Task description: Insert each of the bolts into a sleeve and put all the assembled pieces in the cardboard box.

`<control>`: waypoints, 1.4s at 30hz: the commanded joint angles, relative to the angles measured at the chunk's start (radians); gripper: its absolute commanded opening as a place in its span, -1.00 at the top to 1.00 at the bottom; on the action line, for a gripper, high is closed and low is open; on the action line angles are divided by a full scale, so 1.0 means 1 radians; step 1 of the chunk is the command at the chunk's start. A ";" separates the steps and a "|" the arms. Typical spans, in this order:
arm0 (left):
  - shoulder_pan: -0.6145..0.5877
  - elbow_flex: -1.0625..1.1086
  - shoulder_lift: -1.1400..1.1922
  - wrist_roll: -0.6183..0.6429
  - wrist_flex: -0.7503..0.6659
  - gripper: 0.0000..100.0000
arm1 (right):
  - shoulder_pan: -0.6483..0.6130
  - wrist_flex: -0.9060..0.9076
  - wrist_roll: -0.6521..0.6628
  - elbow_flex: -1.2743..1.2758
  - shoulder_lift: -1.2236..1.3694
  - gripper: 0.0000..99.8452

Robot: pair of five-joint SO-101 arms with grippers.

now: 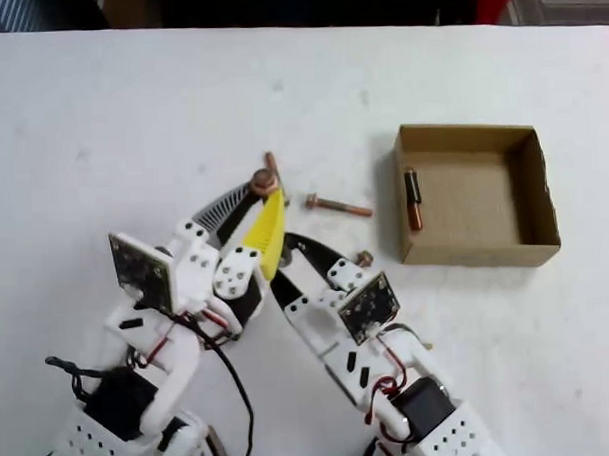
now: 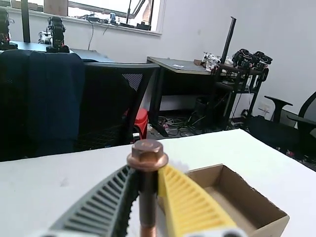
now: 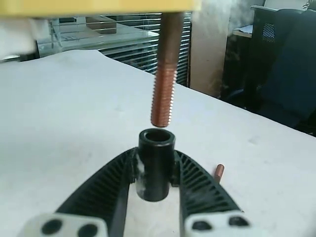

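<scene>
On the bench (image 1: 130, 114), the cardboard box (image 1: 468, 130) sits toward 3 o'clock. The left pincer (image 2: 147, 183) clenches a bolt (image 2: 147, 154) upright, its tip just above the sleeve (image 3: 156, 173) gripped by the right pincer (image 3: 155, 157). Lowered off-centre, the threads could catch the rim and tilt the sleeve. No legible writing anywhere.

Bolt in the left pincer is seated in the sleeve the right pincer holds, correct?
No. The bolt is not seated: its tip hangs just above the sleeve, a gap the right wrist view shows. The left pincer holds the bolt, the right pincer the sleeve.
</scene>
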 commanded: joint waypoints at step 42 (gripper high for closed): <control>0.007 0.086 -0.016 0.009 0.253 0.95 | 0.033 -0.018 -0.009 0.009 -0.013 0.97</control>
